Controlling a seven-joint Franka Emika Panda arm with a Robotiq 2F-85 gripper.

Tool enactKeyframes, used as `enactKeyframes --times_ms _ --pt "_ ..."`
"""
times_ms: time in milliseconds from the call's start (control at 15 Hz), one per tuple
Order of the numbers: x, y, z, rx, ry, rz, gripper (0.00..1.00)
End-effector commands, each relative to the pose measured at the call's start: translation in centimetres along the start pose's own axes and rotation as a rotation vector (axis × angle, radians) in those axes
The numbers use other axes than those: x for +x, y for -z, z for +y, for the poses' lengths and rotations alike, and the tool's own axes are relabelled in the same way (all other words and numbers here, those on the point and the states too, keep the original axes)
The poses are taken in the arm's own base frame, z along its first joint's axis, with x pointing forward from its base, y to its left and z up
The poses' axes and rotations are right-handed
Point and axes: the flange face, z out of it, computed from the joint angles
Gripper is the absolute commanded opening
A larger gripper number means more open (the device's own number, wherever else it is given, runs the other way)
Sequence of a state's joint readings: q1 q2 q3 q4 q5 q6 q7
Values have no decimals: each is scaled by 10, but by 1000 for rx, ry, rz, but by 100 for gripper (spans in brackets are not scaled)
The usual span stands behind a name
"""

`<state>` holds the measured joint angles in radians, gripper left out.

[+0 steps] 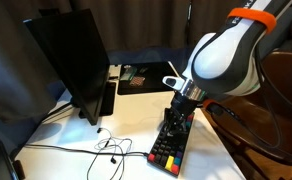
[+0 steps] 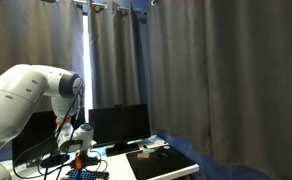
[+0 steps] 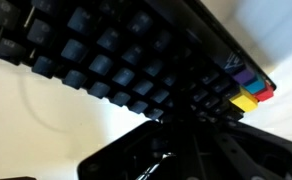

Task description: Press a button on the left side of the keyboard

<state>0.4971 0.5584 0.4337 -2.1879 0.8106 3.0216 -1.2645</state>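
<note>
The keyboard lies directly beneath your gripper on the white table, its length running on past the tool. In the wrist view its black keys fill the frame just ahead of the fingers, with the coloured keys off to one side.

Mind how you come down. I judge you could land across two or three keys at once, because they sit packed tight. You could also push too hard and skid the board, since nothing seems to pin it. Pressing at the wrong end is the other risk.

Your fingers are pressed together. You appear to hold nothing, and I cannot tell whether the tips touch a key.
</note>
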Motion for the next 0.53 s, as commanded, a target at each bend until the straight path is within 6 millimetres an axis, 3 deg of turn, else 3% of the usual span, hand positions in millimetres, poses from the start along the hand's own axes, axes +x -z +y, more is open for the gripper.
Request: enactKeyframes --times_ms 0,467 --pt "1 -4 4 -10 9 13 0" --pt "-1 -4 6 -23 9 10 0"
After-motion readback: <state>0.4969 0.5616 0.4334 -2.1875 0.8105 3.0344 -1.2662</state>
